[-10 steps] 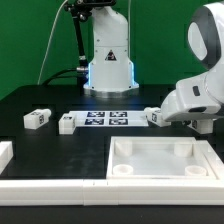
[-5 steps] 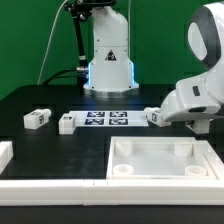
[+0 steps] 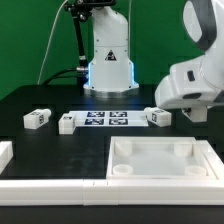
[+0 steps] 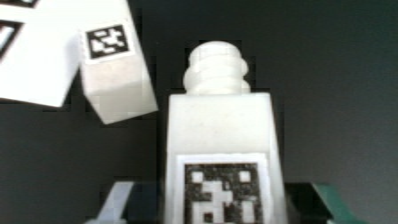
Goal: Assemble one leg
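In the wrist view a white leg (image 4: 217, 120) with a ribbed peg at its far end and a black-and-white tag on its face sits between my gripper's (image 4: 217, 203) two fingers (image 4: 135, 200), which press on its sides. A second leg (image 4: 111, 75) lies just beyond it, beside the marker board (image 4: 25, 55). In the exterior view my gripper (image 3: 197, 112) hangs low at the exterior view's right, and the held leg shows just below the hand. The second leg (image 3: 157, 117) lies at the marker board's (image 3: 105, 119) right end.
Two more legs (image 3: 37, 118) (image 3: 67, 123) lie at the exterior view's left of the marker board. The large white tray-like piece (image 3: 165, 176) with corner sockets fills the front right. Another white part (image 3: 5, 152) shows at the front left edge. The arm's base (image 3: 108, 65) stands at the back.
The arm's white hand has risen and shifted toward the exterior view's left. The leg by the marker board's right end now shows more fully.
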`<state>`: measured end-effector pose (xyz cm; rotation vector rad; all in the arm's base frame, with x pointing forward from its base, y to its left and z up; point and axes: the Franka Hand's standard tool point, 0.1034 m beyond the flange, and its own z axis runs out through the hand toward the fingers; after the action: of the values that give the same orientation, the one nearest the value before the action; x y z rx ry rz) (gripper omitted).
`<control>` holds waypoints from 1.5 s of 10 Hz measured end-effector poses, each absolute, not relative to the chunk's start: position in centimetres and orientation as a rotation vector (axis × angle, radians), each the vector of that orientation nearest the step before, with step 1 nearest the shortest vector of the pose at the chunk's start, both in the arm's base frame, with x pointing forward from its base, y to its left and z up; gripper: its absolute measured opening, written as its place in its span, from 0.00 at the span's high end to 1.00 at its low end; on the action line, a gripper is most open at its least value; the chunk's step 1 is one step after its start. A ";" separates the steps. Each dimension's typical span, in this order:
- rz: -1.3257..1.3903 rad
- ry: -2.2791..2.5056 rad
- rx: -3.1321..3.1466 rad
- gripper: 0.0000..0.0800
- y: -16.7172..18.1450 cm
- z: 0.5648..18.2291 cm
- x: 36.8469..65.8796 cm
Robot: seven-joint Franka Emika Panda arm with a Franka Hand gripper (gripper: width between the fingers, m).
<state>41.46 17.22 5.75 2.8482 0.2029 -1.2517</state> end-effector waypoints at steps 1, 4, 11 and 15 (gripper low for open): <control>-1.190 0.195 2.884 0.64 17.3 5.4 42.0; -1.008 0.194 2.971 0.64 17.8 4.9 43.0; 0.021 0.229 3.215 0.64 16.4 8.8 46.8; 0.323 0.245 3.226 0.64 16.5 8.3 46.3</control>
<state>46.32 16.49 8.26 3.2259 0.2453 0.3235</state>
